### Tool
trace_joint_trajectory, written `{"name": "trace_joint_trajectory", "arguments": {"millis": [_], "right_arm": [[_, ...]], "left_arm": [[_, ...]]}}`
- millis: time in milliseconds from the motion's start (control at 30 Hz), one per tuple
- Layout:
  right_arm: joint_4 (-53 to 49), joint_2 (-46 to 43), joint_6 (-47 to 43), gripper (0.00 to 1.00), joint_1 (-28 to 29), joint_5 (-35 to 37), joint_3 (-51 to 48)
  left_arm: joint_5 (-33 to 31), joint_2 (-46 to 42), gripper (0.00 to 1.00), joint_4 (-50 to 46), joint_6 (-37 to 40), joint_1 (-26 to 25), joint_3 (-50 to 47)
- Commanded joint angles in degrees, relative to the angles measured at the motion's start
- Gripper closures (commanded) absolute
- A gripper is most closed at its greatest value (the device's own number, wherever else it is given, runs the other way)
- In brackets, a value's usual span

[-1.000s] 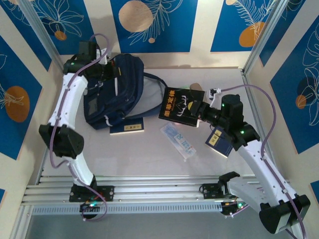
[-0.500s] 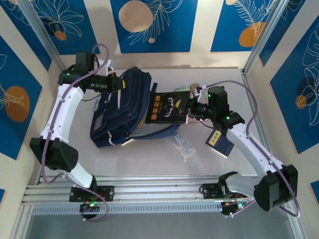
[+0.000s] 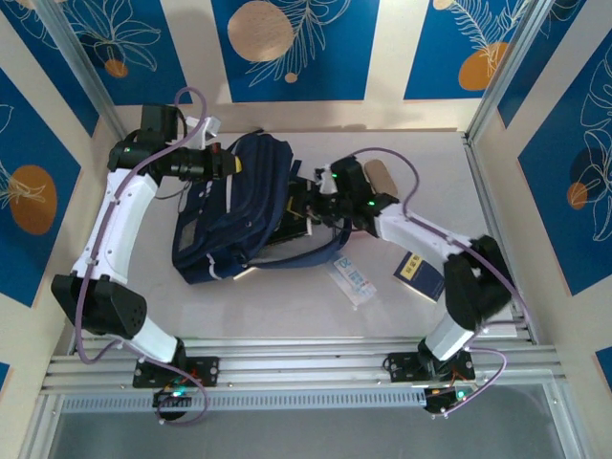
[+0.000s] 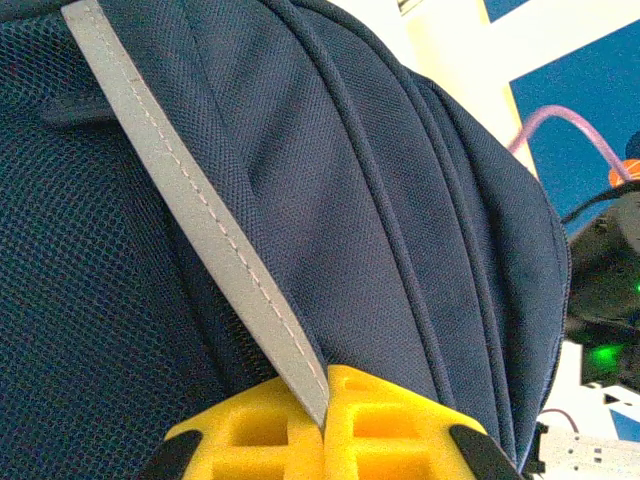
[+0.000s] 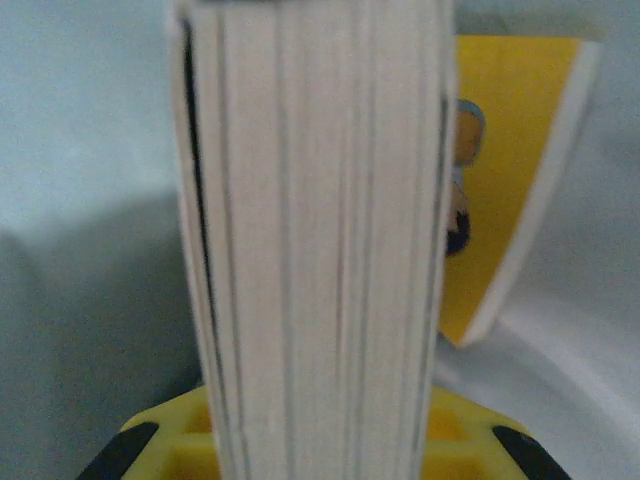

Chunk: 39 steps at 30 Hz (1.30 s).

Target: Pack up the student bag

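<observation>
On the table, back-left of centre: your student bag [image 3: 239, 206] lies slumped on its side, its opening turned to the right, toward the middle of the table.
Left gripper [image 3: 228, 164]: it sits at the bag's upper edge. In your left wrist view its yellow fingers [image 4: 400, 430] are pressed together on the bag's light stripe [image 4: 200, 210], with navy fabric on both sides.
Right gripper [image 3: 316, 199]: it sits at the bag's opening, clamped on a book [image 3: 292, 218]. In your right wrist view the page edges [image 5: 310, 250] stand upright between the yellow pads.
Book: it is dark-covered and its far end lies within the bag's opening. You cannot tell how deep it goes.
Beside the page edges: a yellow-covered item [image 5: 500, 170] with a white border. What it is cannot be told.
Right of the bag: a clear packet [image 3: 352, 280] lies flat on the table. Near it a small blue booklet [image 3: 421, 273] lies beneath your right forearm. A tan object [image 3: 381, 175] lies toward the back.
</observation>
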Motion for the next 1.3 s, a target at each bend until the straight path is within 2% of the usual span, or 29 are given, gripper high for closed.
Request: {"name": "trace_joint_trajectory", "arguments": {"millis": [0,200,233,367,467,567,633,700,733,900,1100,1267], "right_arm": [[2.7,6.8,0.7,1.0,3.9,3.9,8.6],[6.5,20.4,5.7,0.98,8.7,6.6,18.9],[7.2,22.2,6.6,0.93,9.1,5.9,20.4],[1.5,28.1,3.9,0.57,9.8,1.3,30.5],[-1.7,25.3,-1.5,0.33,9.7,3.2,30.1],[-3.7,20.8,-6.1,0.18,9.0,5.4,27.6],[-4.1,17.7,-8.4,0.1,8.2,5.3,25.5],[-4.7,15.4,-10.2,0.08,7.7,5.5,24.2],[-5.3,14.3,-11.0,0.03,7.3,5.8,23.5],[-8.2,10.1,-12.3,0.01,5.1,7.2,20.8],[-9.4,1.9,-15.1,0.05,2.6,11.8,16.4],[-10.9,-5.2,-19.6,0.07,2.4,14.4,12.8]], "left_arm": [[4.6,-5.2,1.0,7.2,0.9,-0.1,1.5],[6.0,-5.5,1.0,9.0,-0.7,-0.1,1.0],[5.9,-5.5,1.0,9.0,-0.7,-0.1,1.1],[4.4,-5.2,1.0,8.6,-0.3,-0.1,1.6],[2.2,-5.2,1.0,7.7,0.3,0.2,2.2],[0.5,-5.2,1.0,7.3,0.2,0.9,2.3],[-0.8,-5.2,1.0,7.3,-0.4,1.7,2.2],[-2.1,-5.1,1.0,7.1,-0.8,2.7,2.2],[-2.7,-5.0,1.0,7.1,-1.1,3.3,2.2],[-5.5,-4.4,1.0,8.0,-3.5,5.6,2.8],[-15.9,1.3,1.0,5.0,-3.8,9.2,11.4],[-25.6,4.9,1.0,10.9,-3.4,10.4,14.8]]}}
